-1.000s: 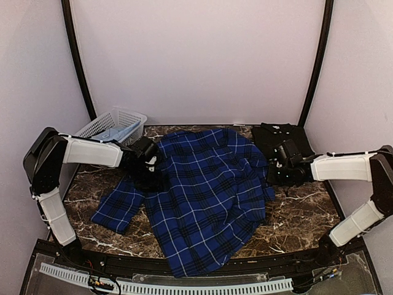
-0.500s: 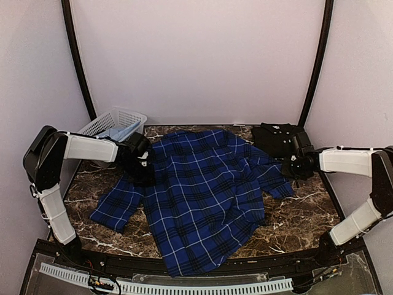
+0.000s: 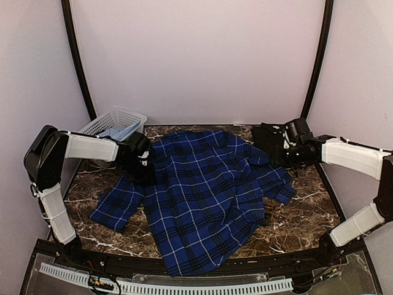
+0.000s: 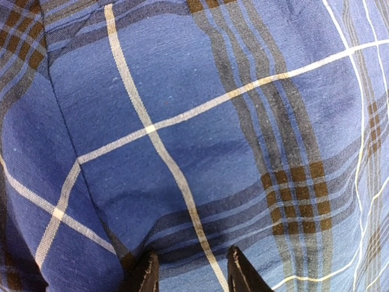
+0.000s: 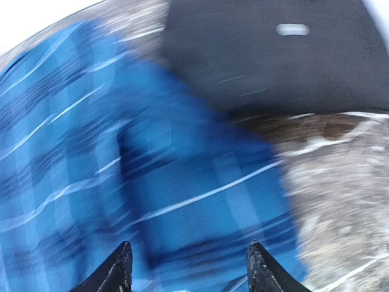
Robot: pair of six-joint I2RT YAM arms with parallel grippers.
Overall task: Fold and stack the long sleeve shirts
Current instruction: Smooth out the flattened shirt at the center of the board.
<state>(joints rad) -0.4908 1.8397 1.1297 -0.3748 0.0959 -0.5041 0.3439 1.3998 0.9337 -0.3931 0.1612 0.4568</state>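
Rearward travel was made by the right end effector (image 3: 281, 147), jaws apart and empty, with the black shirt (image 3: 270, 132), apparently folded, just beneath it. The left end effector (image 4: 193, 274) was open over the plaid shirt (image 3: 202, 196), spread unfolded on the worktop (image 3: 301, 215) between both; folding and stacking remained.

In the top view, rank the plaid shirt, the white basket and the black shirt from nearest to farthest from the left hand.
1. Plaid shirt: right at the left hand, with cloth under its fingers.
2. White basket: just behind the hand, in the far left corner.
3. Black shirt: farthest, across at the far right.
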